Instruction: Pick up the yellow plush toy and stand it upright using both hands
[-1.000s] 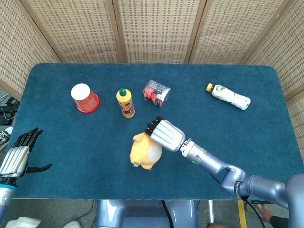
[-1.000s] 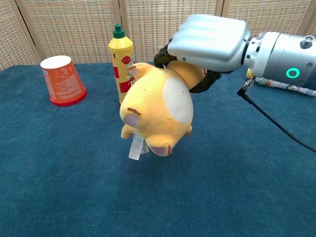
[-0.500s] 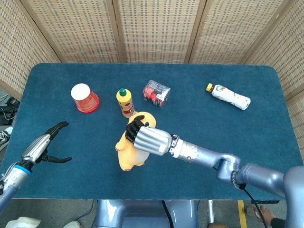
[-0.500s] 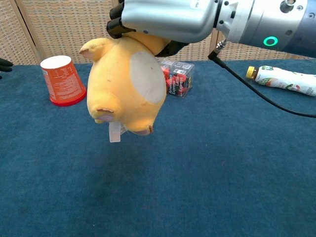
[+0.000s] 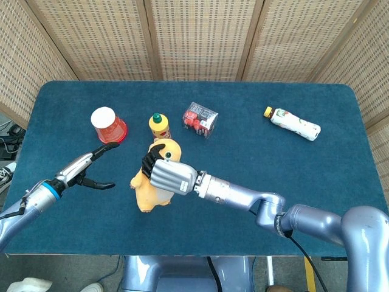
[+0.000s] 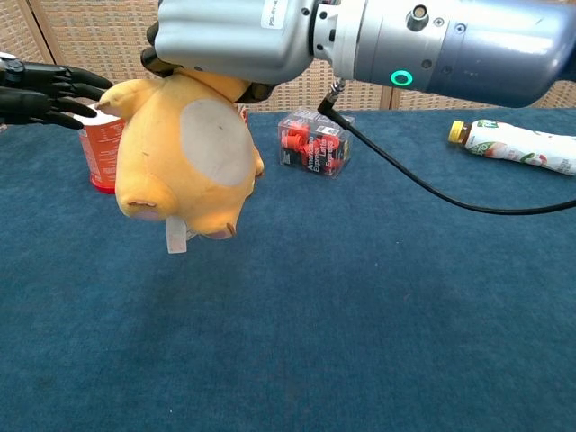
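The pick-up half looks done: the right hand (image 5: pixel 164 175) has its dark fingers wrapped over the top of the yellow plush toy (image 5: pixel 151 182) and holds it clear of the desk (image 5: pixel 304 182), as the chest view shows with open carpet beneath its feet. The toy hangs over the left-centre of the desk, just in front of the yellow bottle (image 5: pixel 159 125), roughly head-up but tilted, belly towards the chest camera. What remains, by my reckoning, is for the second hand to take hold, then for the toy to be lowered and set standing.

The left hand (image 5: pixel 91 169) holds nothing. Its fingers are spread apart and stretched towards the toy, the fingertips near its outstretched paw but not touching, as far as I can tell.

The toy is a rounded, squashy thing in short yellow pile, with a pale grey oval belly patch, stubby limbs and a white fabric label dangling underneath. It dents under the grip, so it will likely sag rather than hold a stance by itself. The desk is covered in deep blue, felt-like cloth. Further back sit a red paper cup (image 5: pixel 108 126) turned upside down, a clear plastic box (image 5: pixel 200 119) with red contents, and a white drink bottle (image 5: pixel 293 123) lying on its side. Woven wicker-pattern screens close off the back.
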Motion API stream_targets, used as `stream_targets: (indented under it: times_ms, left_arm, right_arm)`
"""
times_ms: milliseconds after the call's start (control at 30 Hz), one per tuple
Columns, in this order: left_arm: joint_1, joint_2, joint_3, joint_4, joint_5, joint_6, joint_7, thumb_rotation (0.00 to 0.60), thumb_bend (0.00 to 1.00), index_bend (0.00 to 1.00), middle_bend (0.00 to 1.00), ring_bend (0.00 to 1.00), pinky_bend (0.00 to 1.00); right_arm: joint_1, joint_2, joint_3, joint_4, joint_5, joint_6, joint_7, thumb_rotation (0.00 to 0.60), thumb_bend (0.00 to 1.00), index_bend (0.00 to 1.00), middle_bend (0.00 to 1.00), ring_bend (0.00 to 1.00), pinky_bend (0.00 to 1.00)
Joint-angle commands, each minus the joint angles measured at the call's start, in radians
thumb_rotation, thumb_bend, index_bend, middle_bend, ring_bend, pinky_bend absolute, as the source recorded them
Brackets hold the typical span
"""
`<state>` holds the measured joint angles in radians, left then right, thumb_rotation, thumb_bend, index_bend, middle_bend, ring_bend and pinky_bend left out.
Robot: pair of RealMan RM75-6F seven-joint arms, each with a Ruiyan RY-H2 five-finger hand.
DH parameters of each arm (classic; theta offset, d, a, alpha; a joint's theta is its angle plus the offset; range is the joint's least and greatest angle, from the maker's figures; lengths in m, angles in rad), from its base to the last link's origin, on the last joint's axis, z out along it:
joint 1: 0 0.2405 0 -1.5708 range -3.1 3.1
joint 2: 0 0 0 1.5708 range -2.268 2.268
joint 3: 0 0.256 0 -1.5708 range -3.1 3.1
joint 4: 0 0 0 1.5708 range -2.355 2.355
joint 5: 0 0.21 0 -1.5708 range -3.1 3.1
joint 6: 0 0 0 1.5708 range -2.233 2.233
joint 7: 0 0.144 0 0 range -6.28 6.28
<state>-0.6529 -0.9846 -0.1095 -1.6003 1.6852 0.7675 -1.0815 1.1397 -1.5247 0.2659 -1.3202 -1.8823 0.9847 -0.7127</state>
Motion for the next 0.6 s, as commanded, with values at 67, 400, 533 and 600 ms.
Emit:
stream_targets:
  times_ms: [67,400,533,600]
  left_arm:
    - [-0.099,-0.114,0.041,0.085,0.077,0.001,-0.23,0.388,0.0,0.0,0.0,0.0,0.0]
    - [-0.199,-0.207,0.134,0.171,0.161,0.045,-0.449,0.36,0.0,0.0,0.0,0.0,0.0]
    - [-0.224,-0.227,0.164,0.197,0.176,0.08,-0.524,0.359,0.0,0.0,0.0,0.0,0.0]
    - [-0.235,-0.238,0.175,0.209,0.182,0.1,-0.567,0.359,0.0,0.0,0.0,0.0,0.0]
  right_arm:
    - [0.008,-0.006,0.0,0.005,0.007,-0.003,-0.008,0.6,0.69,0.61,0.6,0.64,0.56]
    - [0.025,0.005,-0.005,0.004,0.012,-0.003,-0.019,0.6,0.69,0.61,0.6,0.64,0.56]
    - [0.027,0.006,-0.01,0.001,0.013,0.003,-0.019,0.6,0.69,0.61,0.6,0.64,0.56]
    - [0.027,0.005,-0.011,0.0,0.015,0.007,-0.019,0.6,0.69,0.61,0.6,0.64,0.56]
